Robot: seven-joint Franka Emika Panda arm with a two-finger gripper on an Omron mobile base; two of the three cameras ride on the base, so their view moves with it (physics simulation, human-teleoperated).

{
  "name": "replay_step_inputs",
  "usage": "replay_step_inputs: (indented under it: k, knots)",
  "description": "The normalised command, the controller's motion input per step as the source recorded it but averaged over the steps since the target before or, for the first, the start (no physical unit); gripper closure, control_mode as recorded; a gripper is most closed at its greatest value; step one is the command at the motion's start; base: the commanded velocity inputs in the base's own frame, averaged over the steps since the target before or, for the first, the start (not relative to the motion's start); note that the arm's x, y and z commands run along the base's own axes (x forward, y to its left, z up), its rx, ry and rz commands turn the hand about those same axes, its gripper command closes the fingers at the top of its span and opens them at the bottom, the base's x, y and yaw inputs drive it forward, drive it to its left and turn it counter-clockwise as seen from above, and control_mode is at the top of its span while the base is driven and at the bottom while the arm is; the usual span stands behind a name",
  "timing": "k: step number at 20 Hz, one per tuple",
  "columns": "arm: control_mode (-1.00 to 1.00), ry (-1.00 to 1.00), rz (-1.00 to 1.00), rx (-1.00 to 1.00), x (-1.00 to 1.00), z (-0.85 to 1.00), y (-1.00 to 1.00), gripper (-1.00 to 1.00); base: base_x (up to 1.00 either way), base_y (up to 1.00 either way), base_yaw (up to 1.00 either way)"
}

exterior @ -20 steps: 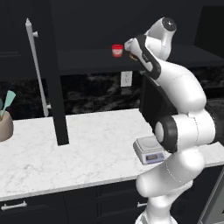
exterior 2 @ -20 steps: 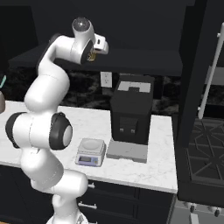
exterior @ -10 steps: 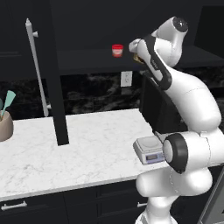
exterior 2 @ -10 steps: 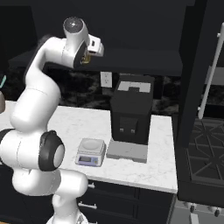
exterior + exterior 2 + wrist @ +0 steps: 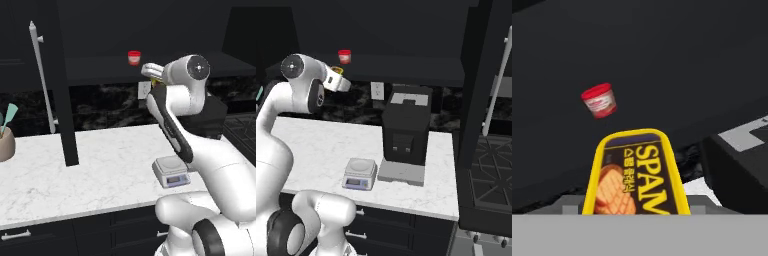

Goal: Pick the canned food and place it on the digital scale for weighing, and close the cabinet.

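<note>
The canned food (image 5: pixel 636 175), a yellow can with a dark label, is held in my gripper (image 5: pixel 150 70) up at the level of the open cabinet shelf. A sliver of its yellow shows at the hand in the left base view (image 5: pixel 157 80) and in the right base view (image 5: pixel 336 69). The digital scale (image 5: pixel 171 171) (image 5: pixel 360 173) sits on the white counter well below the gripper, with nothing on its plate. The cabinet door (image 5: pixel 60 90) stands open, edge-on, and its silver bar handle (image 5: pixel 42 75) faces left. The other door (image 5: pixel 481 75) hangs open at the right.
A small red-and-white cup (image 5: pixel 133 57) (image 5: pixel 599 100) stands on the cabinet shelf behind the can. A large black boxy machine (image 5: pixel 406 130) with a grey tray stands right of the scale. A utensil pot (image 5: pixel 5 142) is at the counter's far left.
The gripper has come back out from the shelf and a little lower, with the can still in it. The elbow has swung down and the cup stays put.
</note>
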Motion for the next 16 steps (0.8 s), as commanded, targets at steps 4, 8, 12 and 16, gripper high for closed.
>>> replay_step_inputs:
  k: [4,8,12,16]
  knots:
    - [-1.0,-0.01,-0.66,0.33,-0.79,-0.06,0.49,1.0,0.0,0.0,0.0]
    - [-1.0,0.05,-0.66,0.26,-0.61,-0.01,0.19,1.0,0.0,0.0,0.0]
    - [-1.0,0.26,-0.47,0.18,-0.45,0.0,-0.06,1.0,0.0,0.0,0.0]
    - [-1.0,0.41,-0.33,0.31,-0.1,-0.11,-0.33,1.0,0.0,0.0,0.0]
